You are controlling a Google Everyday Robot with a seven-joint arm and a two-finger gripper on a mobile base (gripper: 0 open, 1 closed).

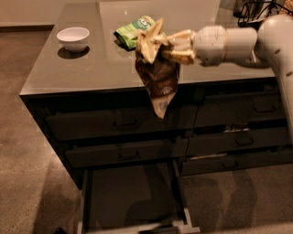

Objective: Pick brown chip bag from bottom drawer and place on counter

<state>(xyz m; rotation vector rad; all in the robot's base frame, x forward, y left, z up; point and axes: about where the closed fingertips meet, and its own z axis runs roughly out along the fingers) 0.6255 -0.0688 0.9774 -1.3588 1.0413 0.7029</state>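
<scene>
My gripper [170, 47] is shut on the cream top end of the brown chip bag [158, 77]. The bag hangs down from it, dark brown with a pale label and a tan lower tip. It is in the air over the front edge of the grey-beige counter [82, 68], its lower tip in front of the top drawer row. The bottom drawer [132, 196] stands pulled open below, its dark interior bare. My arm reaches in from the right.
A bright green snack bag [130, 33] lies on the counter behind the held bag. A white bowl [73, 38] sits at the counter's left. A dark wire basket [258, 10] stands at the back right. Closed drawers with bar handles [123, 123] are above the open one.
</scene>
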